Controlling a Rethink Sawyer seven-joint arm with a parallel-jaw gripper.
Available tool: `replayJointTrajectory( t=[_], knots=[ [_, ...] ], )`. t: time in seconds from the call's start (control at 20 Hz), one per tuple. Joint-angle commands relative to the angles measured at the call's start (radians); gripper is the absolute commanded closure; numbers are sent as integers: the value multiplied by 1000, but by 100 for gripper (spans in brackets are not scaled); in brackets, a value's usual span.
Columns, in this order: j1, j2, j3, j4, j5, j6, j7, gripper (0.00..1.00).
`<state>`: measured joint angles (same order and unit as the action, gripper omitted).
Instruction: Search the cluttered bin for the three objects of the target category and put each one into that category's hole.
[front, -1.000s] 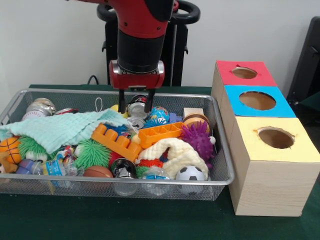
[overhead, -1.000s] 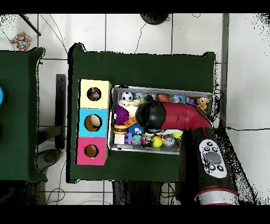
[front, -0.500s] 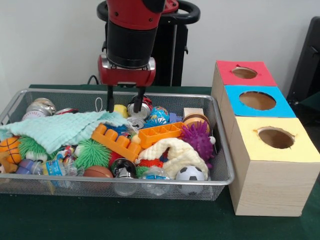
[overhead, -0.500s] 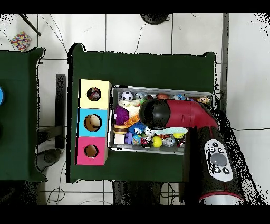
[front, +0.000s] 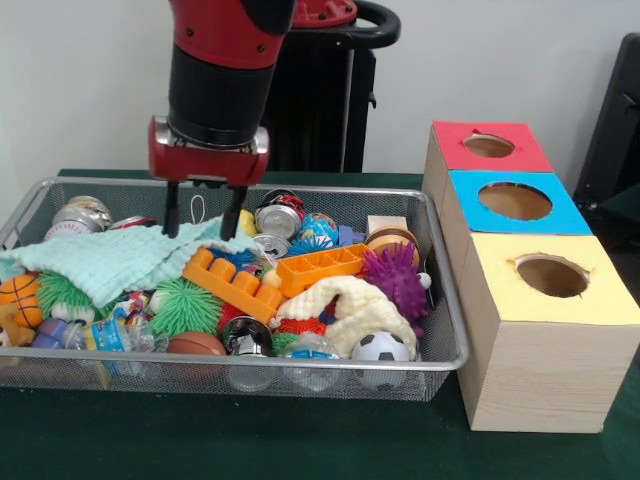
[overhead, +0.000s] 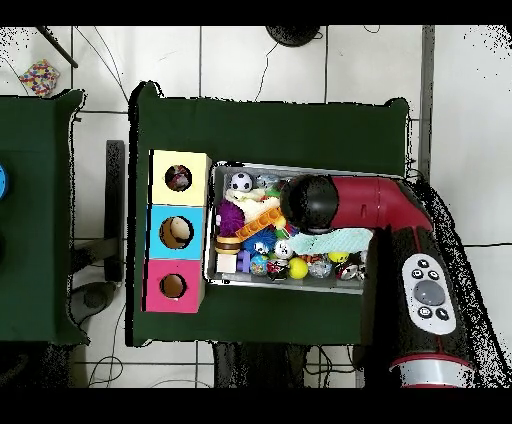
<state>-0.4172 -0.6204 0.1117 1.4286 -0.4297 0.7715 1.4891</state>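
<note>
A wire bin (front: 250, 365) holds a jumble of toys. Among them are a mint cloth (front: 120, 258), two orange bricks (front: 232, 283), a silver can (front: 277, 218), a purple spiky ball (front: 396, 275), a green spiky ball (front: 185, 305) and a soccer ball (front: 380, 348). My gripper (front: 202, 214) hangs open and empty just above the cloth's back edge, left of the can. In the overhead view the arm (overhead: 312, 203) covers the gripper and part of the bin (overhead: 213, 228).
Three wooden boxes with round holes stand right of the bin: red-topped (front: 530, 158) farthest, blue-topped (front: 570, 212) in the middle, yellow-topped (front: 610, 295) nearest. A small basketball (front: 18, 297) and bottles lie at the bin's left front.
The gripper has swung left across the back of the bin, from over the cans to over the mint cloth. It stays open and empty.
</note>
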Motion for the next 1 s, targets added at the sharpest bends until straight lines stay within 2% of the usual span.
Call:
replayJointTrajectory(
  t=[0.05, 0.35, 0.65, 1.0],
  knots=[
    [-23, 112, 26, -174, -117, 194, -196, 0],
    [-23, 184, 30, -277, -155, 224, -181, 0],
    [-21, 169, 30, -271, -182, 239, -219, 0],
    [16, 230, -17, -353, -239, 300, -173, 0]
  ],
)
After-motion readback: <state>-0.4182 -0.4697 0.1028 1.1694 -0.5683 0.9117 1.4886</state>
